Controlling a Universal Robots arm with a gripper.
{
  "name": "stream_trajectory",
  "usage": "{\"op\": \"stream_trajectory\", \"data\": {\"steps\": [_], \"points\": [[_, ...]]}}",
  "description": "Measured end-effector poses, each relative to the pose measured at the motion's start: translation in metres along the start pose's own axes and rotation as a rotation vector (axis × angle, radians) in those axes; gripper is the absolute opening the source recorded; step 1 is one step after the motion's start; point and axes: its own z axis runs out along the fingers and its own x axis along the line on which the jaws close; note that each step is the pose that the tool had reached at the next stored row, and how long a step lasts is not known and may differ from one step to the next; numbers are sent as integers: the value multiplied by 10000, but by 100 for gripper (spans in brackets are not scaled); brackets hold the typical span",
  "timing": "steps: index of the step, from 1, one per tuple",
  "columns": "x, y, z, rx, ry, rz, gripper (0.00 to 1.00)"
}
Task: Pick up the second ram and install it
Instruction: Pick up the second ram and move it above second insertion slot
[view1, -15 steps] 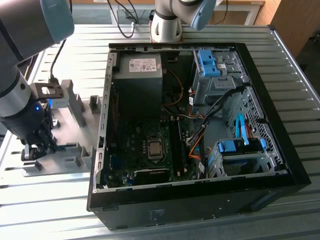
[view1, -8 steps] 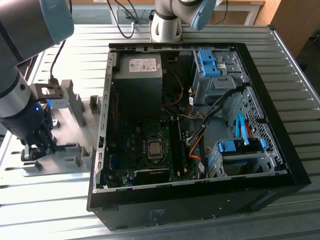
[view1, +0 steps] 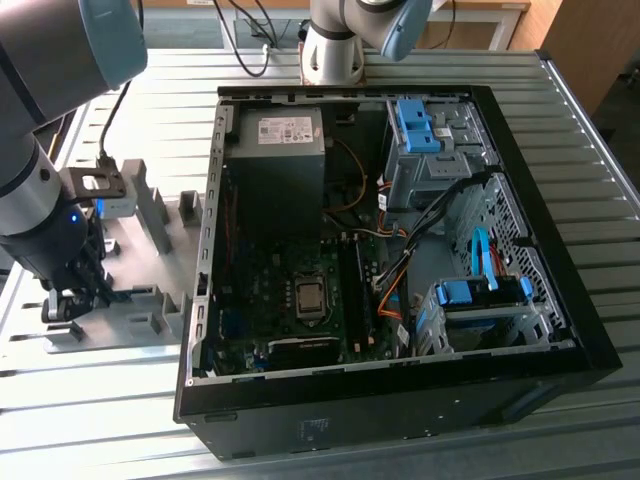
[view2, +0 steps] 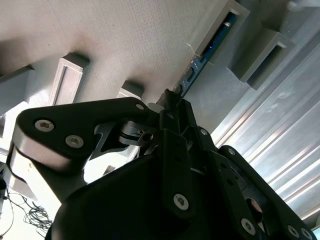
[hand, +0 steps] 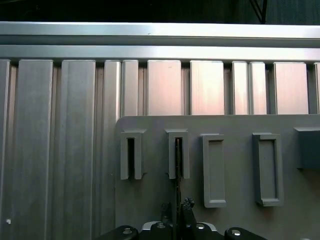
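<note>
At the grey plate (hand: 150, 200), on the exterior view's left of the open case (view1: 400, 420), the gripper (hand: 177, 212) points down at a row of holder blocks. Its fingers (hand: 189, 206) stand almost together and clench the ram (view2: 206, 52) near its nearer end. In the first wrist view one dark pad sits on each side of the stick's thin edge. In the second wrist view a fingertip (view2: 170, 97) lies against the board.

Ram: one stick, narrow and flat, blue-green, with small black chips along its face. It stands on its long edge, its far end seated in the slot of a block (hand: 178, 136), the narrow-slotted one next to the wider blocks. Seen edge-on it is a dark line running from slot to gripper.

Blocks, counted in the first wrist view: two with narrow slots, two (hand: 214, 170) with wider recesses, and a fifth only partly in view. The other narrow slot (hand: 131, 157) is dark; whether it holds anything cannot be told.

Plate and case both rest on a ribbed aluminium table (hand: 60, 150). Inside the case, in the exterior view: one motherboard (view1: 290, 300) lying flat, one power supply (view1: 275, 150), two light-blue latches (view1: 415, 125).
</note>
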Motion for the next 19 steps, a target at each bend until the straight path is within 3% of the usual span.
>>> {"op": "stream_trajectory", "data": {"steps": [5,6,16,19], "points": [[0,0,0,-1,0,0,20],[0,0,0,-1,1,0,14],[0,0,0,-1,1,4,14],[0,0,3,9,-8,228,14]]}}
